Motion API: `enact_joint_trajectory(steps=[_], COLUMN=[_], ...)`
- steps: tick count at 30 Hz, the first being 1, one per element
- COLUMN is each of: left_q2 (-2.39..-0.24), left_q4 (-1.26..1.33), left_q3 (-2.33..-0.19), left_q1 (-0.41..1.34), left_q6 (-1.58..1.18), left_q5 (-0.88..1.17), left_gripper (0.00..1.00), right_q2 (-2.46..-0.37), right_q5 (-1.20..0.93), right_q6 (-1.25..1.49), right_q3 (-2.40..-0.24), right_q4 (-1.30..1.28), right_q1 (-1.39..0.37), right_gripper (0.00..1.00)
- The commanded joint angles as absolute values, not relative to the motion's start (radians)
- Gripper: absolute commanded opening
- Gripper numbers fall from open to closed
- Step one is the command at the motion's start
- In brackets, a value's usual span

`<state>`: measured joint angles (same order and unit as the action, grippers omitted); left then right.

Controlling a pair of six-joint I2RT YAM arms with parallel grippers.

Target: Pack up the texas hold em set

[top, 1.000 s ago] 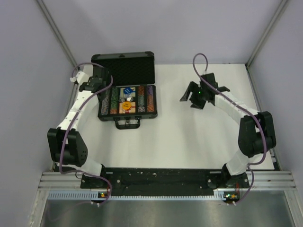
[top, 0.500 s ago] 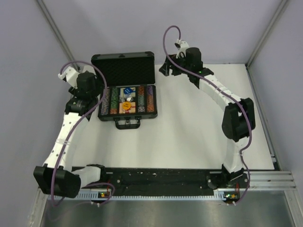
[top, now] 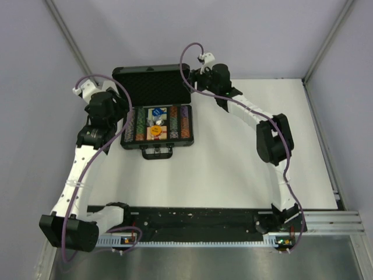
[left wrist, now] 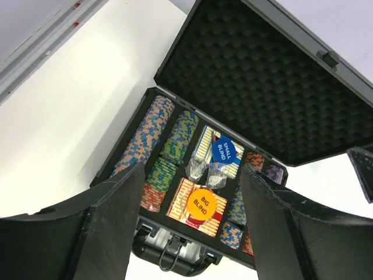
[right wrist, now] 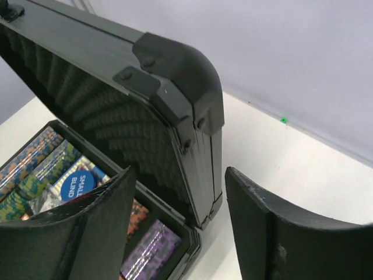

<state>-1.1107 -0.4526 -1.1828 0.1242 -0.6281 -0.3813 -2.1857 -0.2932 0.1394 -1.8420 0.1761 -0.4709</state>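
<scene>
On the white table [top: 233, 157], walls [top: 35, 70] close around, the case [top: 157, 144] lies open far left — stiff, likely heavy with chips [left wrist: 148, 131], so better only push its light lid [top: 152, 84] down at the corner that the part-open right gripper [right wrist: 178, 198] straddles without a grip; the left gripper [left wrist: 192, 198] hovers wide open, empty.

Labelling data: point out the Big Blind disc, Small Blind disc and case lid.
Big Blind disc [left wrist: 201, 204], left wrist view, printed face.
Small Blind disc [left wrist: 223, 150], left wrist view, printed face.
case lid [right wrist: 175, 61], right wrist view, outer corner.
</scene>
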Motion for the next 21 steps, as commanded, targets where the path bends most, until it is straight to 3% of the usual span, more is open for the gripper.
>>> enact_joint_trajectory(steps=[1,15,20,21], left_q2=[-1.121,-1.123,-1.115,-1.112], left_q4=[-0.475,-0.531,-0.548,-0.548], left_q3=[-1.212,-1.221,-1.22,-1.221], left_q1=[0.11,0.08,0.071,0.069], left_q6=[-0.629,-0.627,-0.62,-0.62], left_q5=[-0.36,-0.339,-0.328,-0.325], left_gripper=[0.72,0.72,0.72,0.72], right_q2=[-2.21,-2.247,-2.241,-2.235], right_q5=[-0.216,-0.014,0.032,0.04], right_q6=[0.124,0.015,-0.026,-0.035], right_q3=[-1.925,-1.973,-1.973,-1.965], right_q4=[0.318,0.336,0.325,0.321], right_q1=[-0.489,-0.561,-0.586,-0.594], right_gripper=[0.6,0.25,0.0,0.0])
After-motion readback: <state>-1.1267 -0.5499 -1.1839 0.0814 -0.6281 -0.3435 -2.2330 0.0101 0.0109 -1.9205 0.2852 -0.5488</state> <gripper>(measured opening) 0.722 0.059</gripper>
